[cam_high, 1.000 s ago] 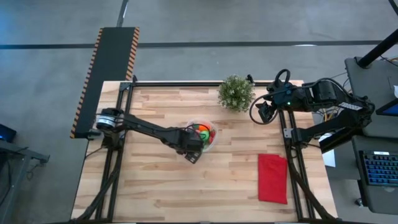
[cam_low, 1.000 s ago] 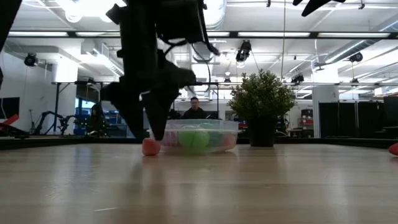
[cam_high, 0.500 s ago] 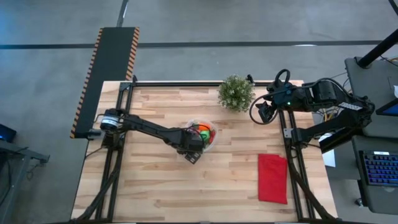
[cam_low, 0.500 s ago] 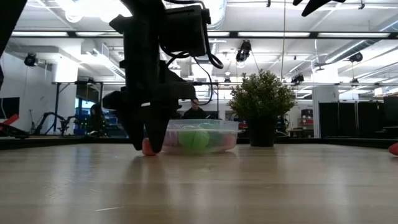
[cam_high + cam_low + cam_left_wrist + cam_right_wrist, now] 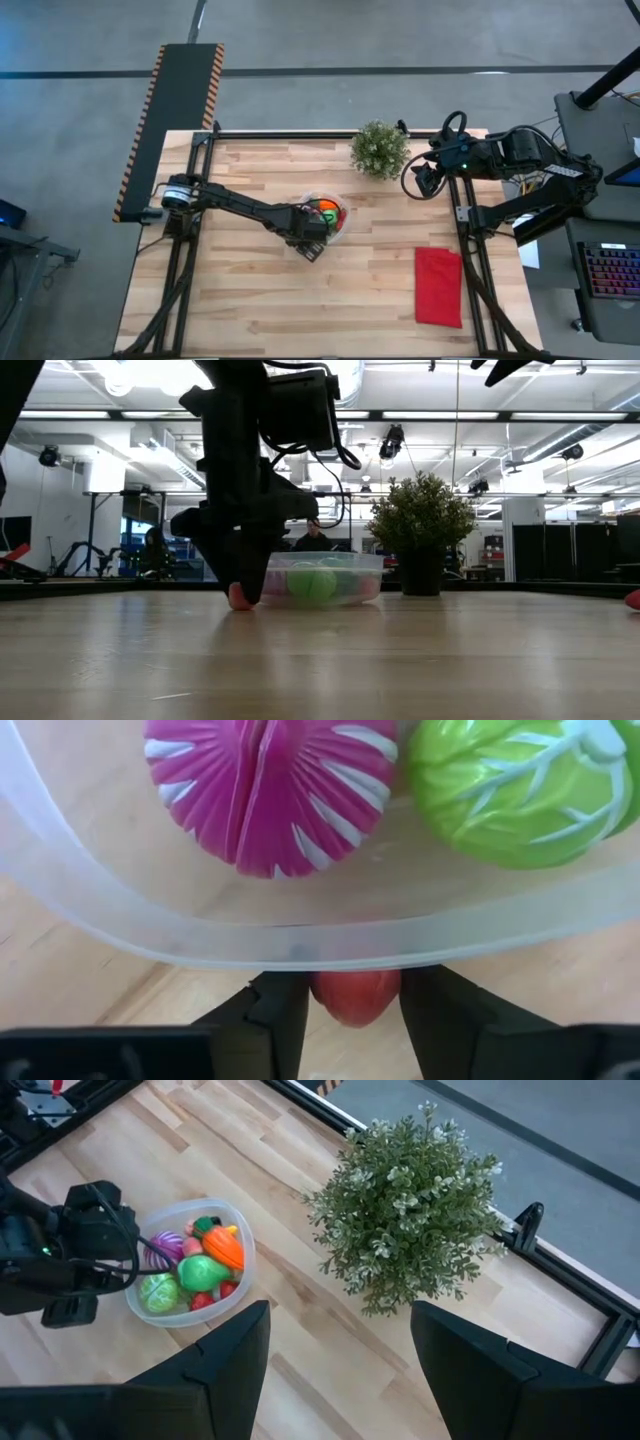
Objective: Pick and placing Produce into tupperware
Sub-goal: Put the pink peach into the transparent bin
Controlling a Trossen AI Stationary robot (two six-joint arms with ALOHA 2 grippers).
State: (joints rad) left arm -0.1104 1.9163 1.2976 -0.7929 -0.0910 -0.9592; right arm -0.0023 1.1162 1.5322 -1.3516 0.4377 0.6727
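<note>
The clear round bowl (image 5: 334,222) sits mid-table and holds several toy produce pieces, among them a pink-purple one (image 5: 265,785) and a green cabbage (image 5: 515,785). A small pink-red piece (image 5: 355,995) lies on the table just outside the bowl's near rim (image 5: 300,935); it also shows in the low view (image 5: 240,597). My left gripper (image 5: 310,250) points down at it and is shut on it. My right gripper (image 5: 425,180) hovers open and empty at the far right, beside the potted plant. My left gripper pinches the pink-red piece by its two opposite sides (image 5: 322,996) between its two fingers (image 5: 280,1015). The fingers come from above, pointing down, close against the bowl's outer wall. The piece rests on the table (image 5: 240,600).
A bushy potted plant (image 5: 379,149) stands at the far edge, right of centre. A flat red cloth (image 5: 438,287) lies at the near right. A person (image 5: 313,535) shows in the room behind the table.
My left gripper has gone down beside the bowl's near rim until its fingers stand around the pink-red piece on the table. The piece and the bowl have stayed where they were.
</note>
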